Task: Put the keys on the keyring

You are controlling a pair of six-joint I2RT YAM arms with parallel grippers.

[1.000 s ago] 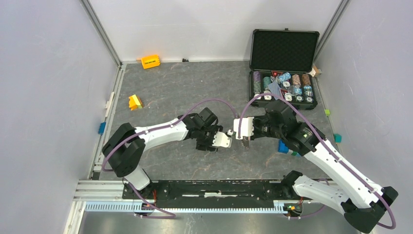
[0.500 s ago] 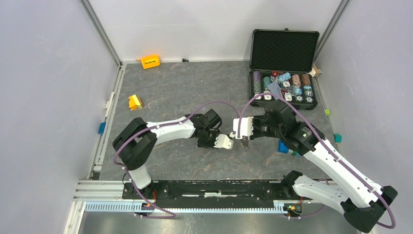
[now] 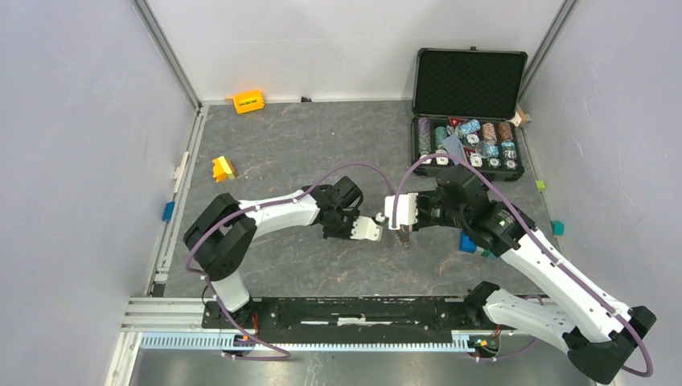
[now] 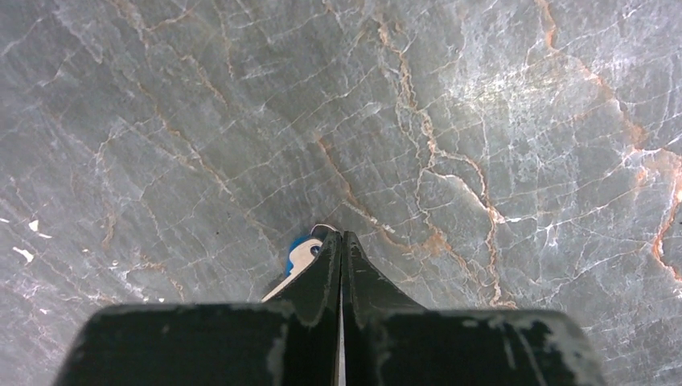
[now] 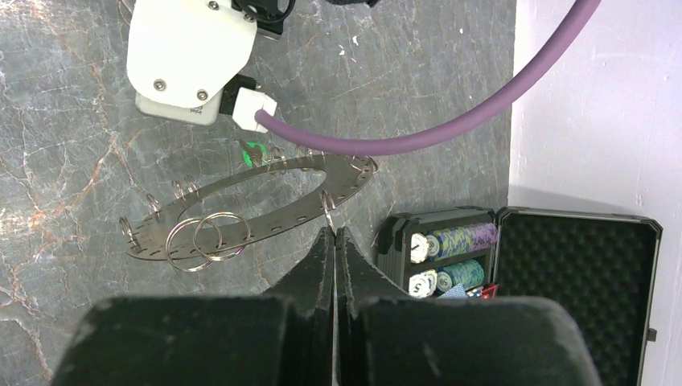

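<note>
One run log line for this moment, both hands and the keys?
left hand: shut, blue key at tips, grip unclear | right hand: shut on keyring rim | green key: at keyring's far rim

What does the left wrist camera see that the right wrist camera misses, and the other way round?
Only left wrist: the blue key beside the left pincer tips. Only right wrist: the keyring meeting the right pincer tips, the green key, the chip case. Both: a shut pincer over the grey veined table.
</note>
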